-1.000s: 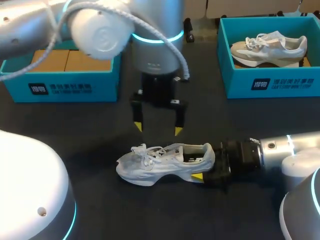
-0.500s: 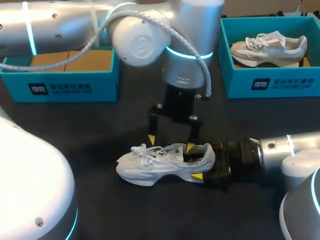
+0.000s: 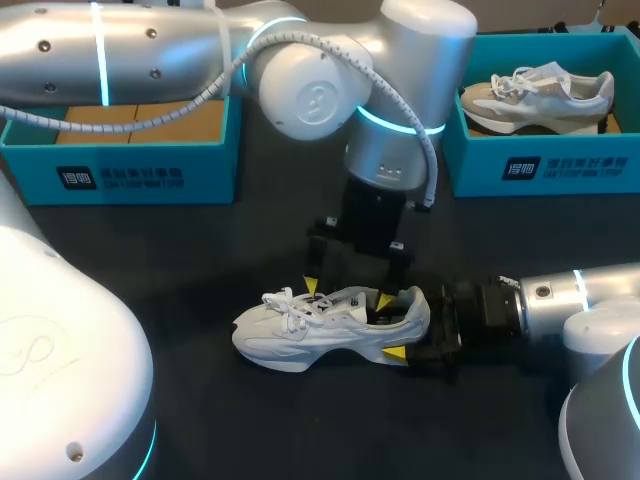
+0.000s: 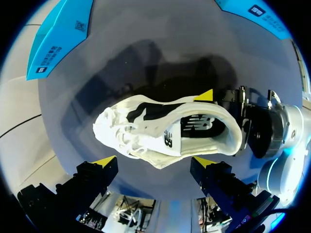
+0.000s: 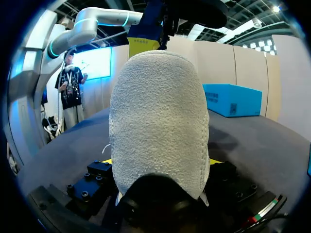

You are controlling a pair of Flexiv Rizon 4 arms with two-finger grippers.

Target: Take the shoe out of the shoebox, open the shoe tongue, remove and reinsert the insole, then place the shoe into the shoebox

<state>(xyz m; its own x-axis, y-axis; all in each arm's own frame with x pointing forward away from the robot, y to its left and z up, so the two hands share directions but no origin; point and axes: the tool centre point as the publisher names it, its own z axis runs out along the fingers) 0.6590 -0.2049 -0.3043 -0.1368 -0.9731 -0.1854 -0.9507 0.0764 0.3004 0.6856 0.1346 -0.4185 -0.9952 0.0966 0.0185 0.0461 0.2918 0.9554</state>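
A white shoe (image 3: 330,325) lies on the dark table, toe to the left and heel to the right. My right gripper (image 3: 415,340) comes in low from the right and is shut on the shoe's heel (image 5: 158,121), which fills the space between its fingers. My left gripper (image 3: 347,294) hangs down at a slant over the shoe's opening. It stands open, with its yellow tips just above the laces and the collar. In the left wrist view the shoe (image 4: 165,133) lies ahead of the left gripper (image 4: 154,161), with the dark insole showing inside. An empty teal shoebox (image 3: 120,160) stands at the back left.
A second teal shoebox (image 3: 540,165) at the back right holds another pale shoe (image 3: 535,95). My left arm's big elbow stretches across the upper middle. Bare dark table lies in front of the shoe and to its left.
My left arm has swung to the right and come down, bringing its open gripper from above the table behind the shoe to just over the shoe's opening. The right gripper and the shoe have stayed put.
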